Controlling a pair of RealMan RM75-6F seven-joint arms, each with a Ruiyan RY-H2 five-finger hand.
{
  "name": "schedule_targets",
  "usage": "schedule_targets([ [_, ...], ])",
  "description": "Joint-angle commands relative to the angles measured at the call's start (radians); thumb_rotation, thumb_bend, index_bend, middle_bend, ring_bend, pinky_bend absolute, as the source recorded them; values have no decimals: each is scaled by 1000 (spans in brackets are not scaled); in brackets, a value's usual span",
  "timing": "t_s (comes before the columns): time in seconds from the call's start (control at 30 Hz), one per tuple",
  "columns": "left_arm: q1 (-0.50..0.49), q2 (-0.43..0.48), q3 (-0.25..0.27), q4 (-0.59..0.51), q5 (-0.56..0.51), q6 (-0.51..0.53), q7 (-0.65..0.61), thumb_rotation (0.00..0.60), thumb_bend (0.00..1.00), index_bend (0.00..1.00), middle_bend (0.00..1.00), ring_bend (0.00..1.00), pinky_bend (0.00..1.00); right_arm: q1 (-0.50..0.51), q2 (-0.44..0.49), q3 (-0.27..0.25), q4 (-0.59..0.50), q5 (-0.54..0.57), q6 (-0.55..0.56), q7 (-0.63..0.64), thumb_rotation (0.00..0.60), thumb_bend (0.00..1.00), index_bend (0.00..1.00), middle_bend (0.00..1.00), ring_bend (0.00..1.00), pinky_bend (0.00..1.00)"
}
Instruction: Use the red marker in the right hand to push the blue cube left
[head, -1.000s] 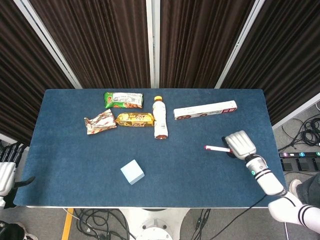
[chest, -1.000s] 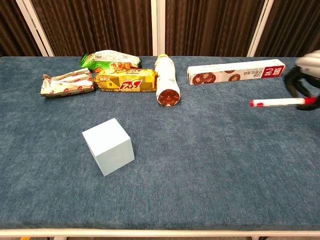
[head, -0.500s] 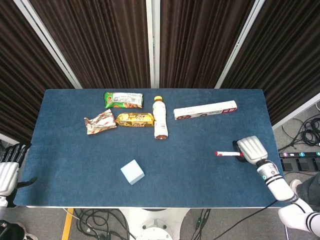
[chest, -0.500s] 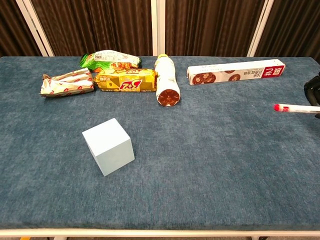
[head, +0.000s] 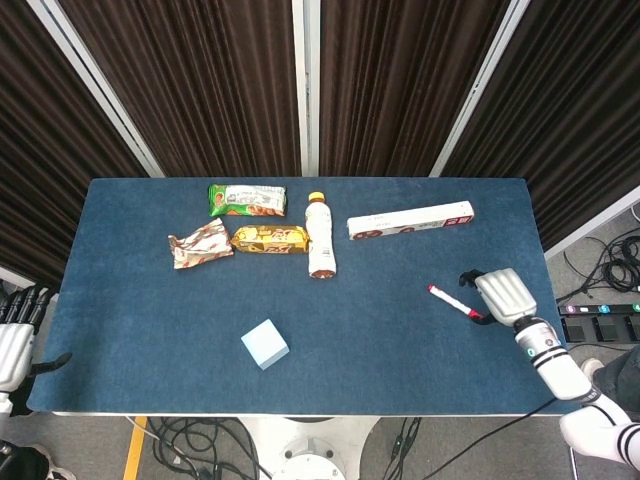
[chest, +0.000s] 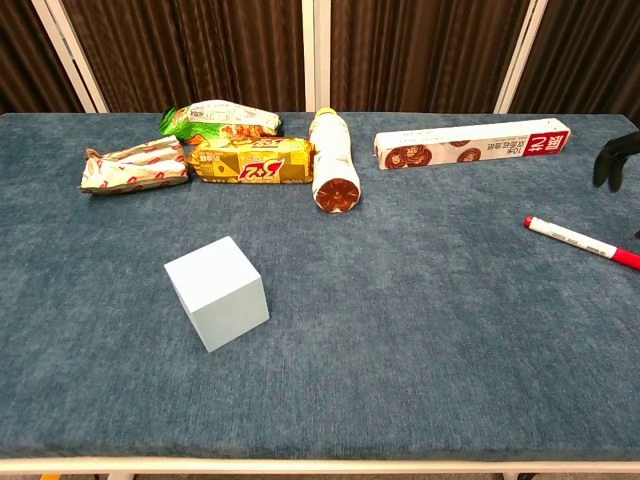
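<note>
The pale blue cube (head: 265, 344) (chest: 217, 292) sits on the blue cloth near the table's front, left of centre. The red-and-white marker (head: 453, 301) (chest: 580, 241) lies flat and slanted on the cloth at the right side. Its rear end reaches the edge of my right hand (head: 505, 296). That hand rests at the table's right side with its thumb lifted away from the marker; the chest view shows only dark fingers (chest: 611, 160). The marker is far right of the cube. My left hand (head: 14, 346) hangs off the table's left front corner, holding nothing.
Along the back lie a green snack pack (head: 246, 199), a silver wrapper (head: 200, 244), a gold biscuit pack (head: 269, 239), a bottle on its side (head: 319, 237) and a long white box (head: 410, 221). Bare cloth stretches between cube and marker.
My right hand carried the marker rightward, away from the cube. The marker has swung from level to slanted and now lies on the cloth, with the thumb apart from it.
</note>
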Motion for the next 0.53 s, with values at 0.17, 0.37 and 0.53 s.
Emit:
schedule_targets([
  [0.17,4,11,-6,-16,-3,13,3,600,50,85,69,25,82,-143,108,19,-80,99,145,-67,422,0,166,197,87,85],
  [0.37,3,23,-13,-25,-12,11,7,600,50,84,69,25,82,-263,176,3,-165,180,219,-125,347,0,2,17,0,0],
  [0.53,1,30,-9,-34,-7,9,19,600,49,84,69,25,82,-323,177,12,-150,186,294,-125,336,0,0,0,0,0],
])
